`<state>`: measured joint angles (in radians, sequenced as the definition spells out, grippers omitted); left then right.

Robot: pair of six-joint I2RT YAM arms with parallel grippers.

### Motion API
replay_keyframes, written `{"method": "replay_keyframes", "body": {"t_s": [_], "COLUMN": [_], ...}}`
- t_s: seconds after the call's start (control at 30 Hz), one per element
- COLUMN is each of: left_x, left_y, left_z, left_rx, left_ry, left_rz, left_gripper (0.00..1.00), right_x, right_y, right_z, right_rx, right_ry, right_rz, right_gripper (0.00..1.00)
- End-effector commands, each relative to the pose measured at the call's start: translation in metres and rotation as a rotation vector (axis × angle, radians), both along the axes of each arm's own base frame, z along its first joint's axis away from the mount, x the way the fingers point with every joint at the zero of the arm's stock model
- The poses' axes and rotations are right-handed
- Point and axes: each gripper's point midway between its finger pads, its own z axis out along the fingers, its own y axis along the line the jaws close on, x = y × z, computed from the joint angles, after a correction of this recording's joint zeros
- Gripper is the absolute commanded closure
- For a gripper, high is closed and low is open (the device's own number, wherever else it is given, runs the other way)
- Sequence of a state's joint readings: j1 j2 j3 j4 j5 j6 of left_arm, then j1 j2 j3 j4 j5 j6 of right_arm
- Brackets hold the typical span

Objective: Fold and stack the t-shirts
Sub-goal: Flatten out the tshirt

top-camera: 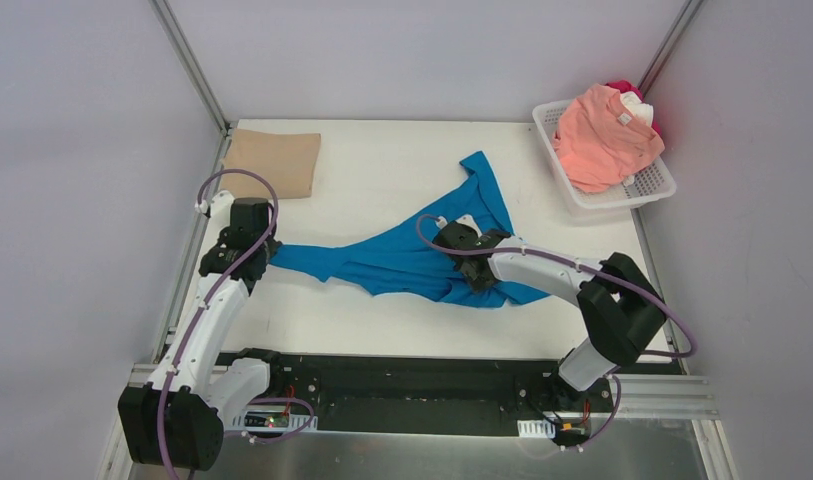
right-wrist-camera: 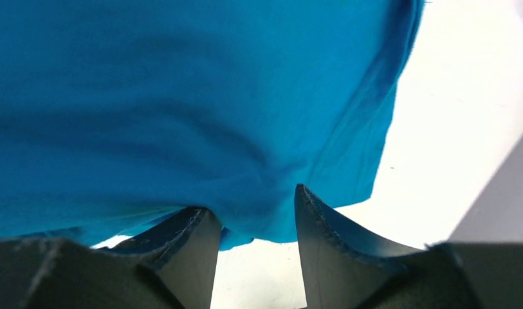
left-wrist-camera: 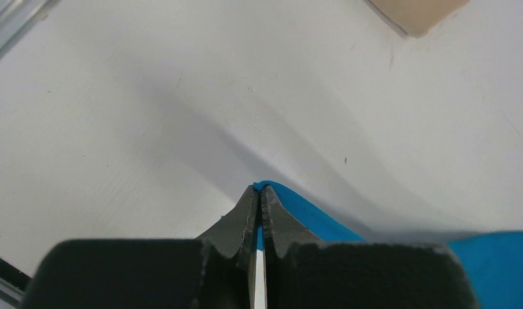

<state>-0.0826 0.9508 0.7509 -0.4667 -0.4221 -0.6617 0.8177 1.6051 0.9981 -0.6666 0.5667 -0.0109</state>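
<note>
A bright blue t-shirt (top-camera: pixel 402 260) lies stretched and rumpled across the middle of the table. My left gripper (top-camera: pixel 265 255) is shut on its left corner; in the left wrist view the blue cloth (left-wrist-camera: pixel 316 219) is pinched at the tips of that gripper (left-wrist-camera: pixel 259 188). My right gripper (top-camera: pixel 474 270) stands open at the shirt's near right edge. In the right wrist view the shirt (right-wrist-camera: pixel 181 96) fills the space above that gripper (right-wrist-camera: pixel 252 199), and its hem hangs between the spread fingers. A folded tan t-shirt (top-camera: pixel 274 160) lies at the far left.
A white lattice basket (top-camera: pixel 622 195) stands at the far right corner and holds a salmon-pink t-shirt (top-camera: pixel 602 135), with white (top-camera: pixel 637 105) and red (top-camera: pixel 622 88) cloth behind it. A corner of the tan shirt (left-wrist-camera: pixel 416 13) shows in the left wrist view. Walls enclose the table.
</note>
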Motion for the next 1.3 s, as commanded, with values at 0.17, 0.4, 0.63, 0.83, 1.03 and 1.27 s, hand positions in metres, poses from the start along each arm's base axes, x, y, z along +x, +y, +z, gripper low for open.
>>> {"method": "replay_keyframes", "body": {"t_s": [0.17, 0.4, 0.63, 0.83, 1.03, 1.27], "left_x": [0.009, 0.006, 0.005, 0.007, 0.014, 0.018], "left_y": [0.041, 0.055, 0.067, 0.077, 0.069, 0.066], "left_z": [0.050, 0.051, 0.055, 0.057, 0.050, 0.046], "left_rx": [0.124, 0.168, 0.176, 0.191, 0.142, 0.132], "left_ry": [-0.076, -0.059, -0.059, -0.045, -0.035, -0.020], "left_rz": [0.164, 0.216, 0.259, 0.293, 0.254, 0.230], "left_gripper": [1.00, 1.00, 1.00, 1.00, 1.00, 1.00], "right_x": [-0.021, -0.022, -0.029, -0.034, -0.041, -0.040], "right_y": [0.009, 0.014, 0.016, 0.020, 0.041, 0.049], "right_z": [-0.007, -0.021, -0.012, -0.017, -0.013, -0.005], "right_rx": [0.081, 0.087, 0.158, 0.185, 0.277, 0.310], "right_ry": [0.106, 0.149, 0.137, 0.177, 0.256, 0.286], "right_rz": [0.040, 0.042, 0.061, 0.064, 0.124, 0.146], "right_gripper": [0.53, 0.54, 0.54, 0.54, 0.75, 0.83]}}
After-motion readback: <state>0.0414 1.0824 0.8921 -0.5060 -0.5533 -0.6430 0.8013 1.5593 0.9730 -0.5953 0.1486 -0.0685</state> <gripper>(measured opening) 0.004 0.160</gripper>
